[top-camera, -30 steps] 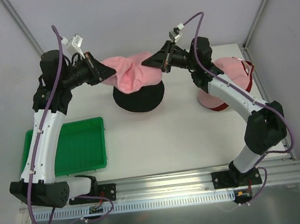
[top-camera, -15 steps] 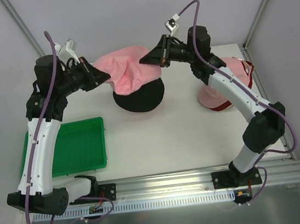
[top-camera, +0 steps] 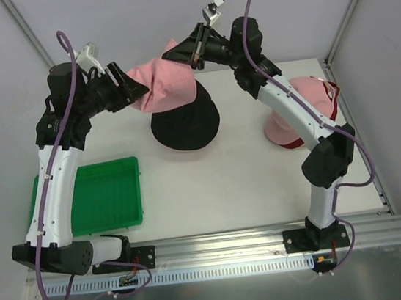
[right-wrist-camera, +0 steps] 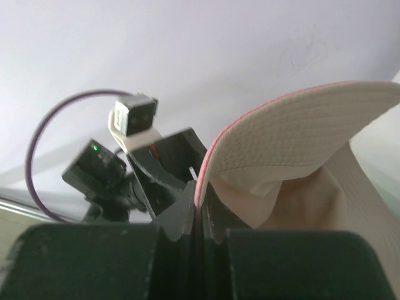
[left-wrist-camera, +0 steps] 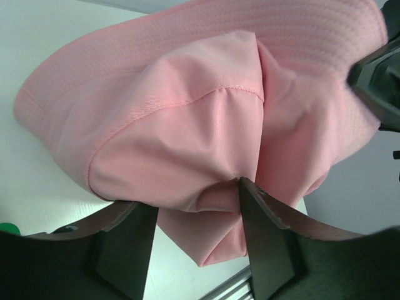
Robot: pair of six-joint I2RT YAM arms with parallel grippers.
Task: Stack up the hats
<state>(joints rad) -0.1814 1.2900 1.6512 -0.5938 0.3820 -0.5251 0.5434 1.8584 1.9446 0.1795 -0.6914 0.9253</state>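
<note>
While it's held aloft, the soft pink bucket hat (top-camera: 166, 86) is bunched.
Stitched brim is clamped by the right tool (right-wrist-camera: 199, 195); left tool (left-wrist-camera: 195, 199) is parted.

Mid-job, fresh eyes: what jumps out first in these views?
A pink bucket hat hangs in the air over the black bucket hat at the back centre of the table. The right end effector is shut on its brim, while the left end effector has its jaws apart around loose fabric.
</note>
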